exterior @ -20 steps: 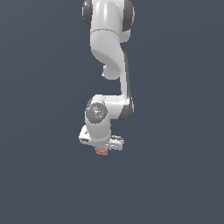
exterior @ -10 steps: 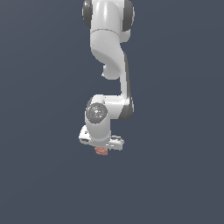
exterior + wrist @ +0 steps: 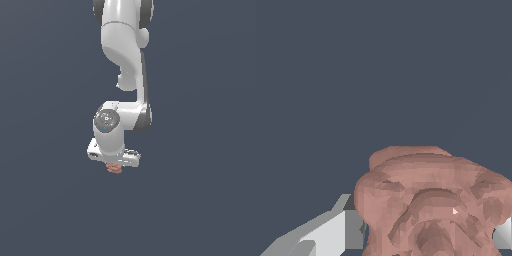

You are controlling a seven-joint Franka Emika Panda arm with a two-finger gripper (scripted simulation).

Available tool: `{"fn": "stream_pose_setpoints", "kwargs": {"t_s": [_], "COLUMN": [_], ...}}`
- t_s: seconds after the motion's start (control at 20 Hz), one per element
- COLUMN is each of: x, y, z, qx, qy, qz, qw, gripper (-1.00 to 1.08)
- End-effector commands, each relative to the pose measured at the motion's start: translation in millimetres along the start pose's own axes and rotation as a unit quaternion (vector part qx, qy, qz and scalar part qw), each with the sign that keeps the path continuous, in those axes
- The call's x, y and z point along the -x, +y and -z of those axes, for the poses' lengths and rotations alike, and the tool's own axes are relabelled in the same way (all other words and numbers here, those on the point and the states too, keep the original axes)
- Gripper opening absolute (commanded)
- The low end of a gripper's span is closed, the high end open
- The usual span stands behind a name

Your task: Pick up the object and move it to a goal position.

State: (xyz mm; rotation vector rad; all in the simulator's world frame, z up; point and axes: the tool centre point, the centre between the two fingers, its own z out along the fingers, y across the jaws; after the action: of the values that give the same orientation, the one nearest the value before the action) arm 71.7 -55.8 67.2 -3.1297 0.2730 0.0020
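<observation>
The arm [image 3: 125, 60] is hanging down from the top of the exterior view. The gripper [image 3: 114, 162] is sitting at its bottom end. The object [image 3: 114, 168] is sticking out just under it, between the fingers [image 3: 326, 232].

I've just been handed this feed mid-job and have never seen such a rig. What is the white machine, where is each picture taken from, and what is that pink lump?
The white machine is a simulated robot arm ending in a claw. The exterior view looks at it from off the arm; the wrist view comes from a camera on the wrist, looking along the claw. The pink lump is the object to be moved: small, bumpy, salmon-coloured. It sits between the claw's grey fingers, apparently gripped. Everything around is plain dark grey; no surface or goal marker is visible.
</observation>
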Motion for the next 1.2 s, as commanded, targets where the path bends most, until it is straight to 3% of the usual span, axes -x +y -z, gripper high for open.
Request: {"fn": "stream_pose_setpoints", "kwargs": {"t_s": [0.0,0.35,1.15], "x": [4,20,67], "y": [5,24,82], "z": [14,73,252], "qx": [0.0,0.0,-0.001], "qy": [0.001,0.001,0.001], "qz": [0.0,0.0,0.0], "qw": [1.0,1.0,1.0], "gripper": [-1.0,-1.0,-1.0]}}
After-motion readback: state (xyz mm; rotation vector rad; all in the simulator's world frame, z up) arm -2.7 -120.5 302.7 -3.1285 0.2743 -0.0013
